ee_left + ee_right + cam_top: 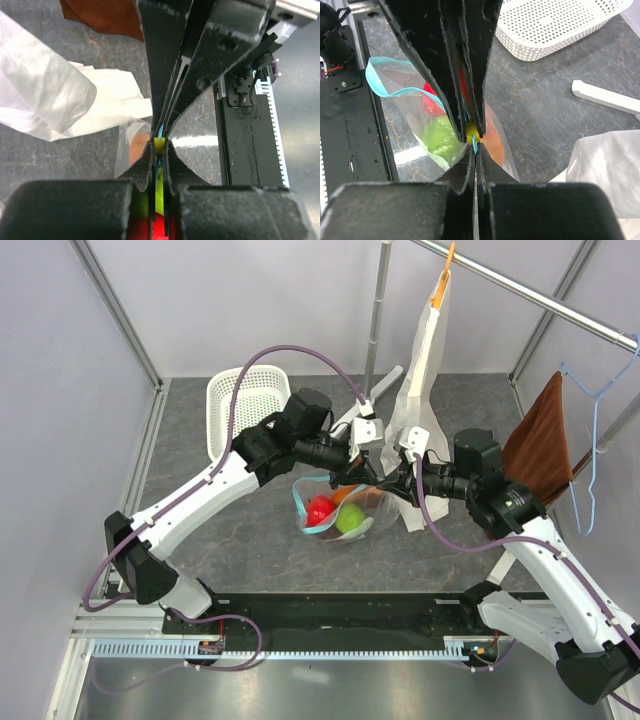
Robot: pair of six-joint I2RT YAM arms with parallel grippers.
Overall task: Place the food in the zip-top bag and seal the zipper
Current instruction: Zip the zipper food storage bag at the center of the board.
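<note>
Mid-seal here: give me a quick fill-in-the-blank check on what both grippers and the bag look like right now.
The left gripper and right gripper are both ____ on the teal zipper strip of the clear plastic zip-top bag.
Inside it, the round fruit beside the red toy apple is ____.
The tall white cloth hangs from a hanger coloured ____.
Missing words: shut; green; orange.
</note>
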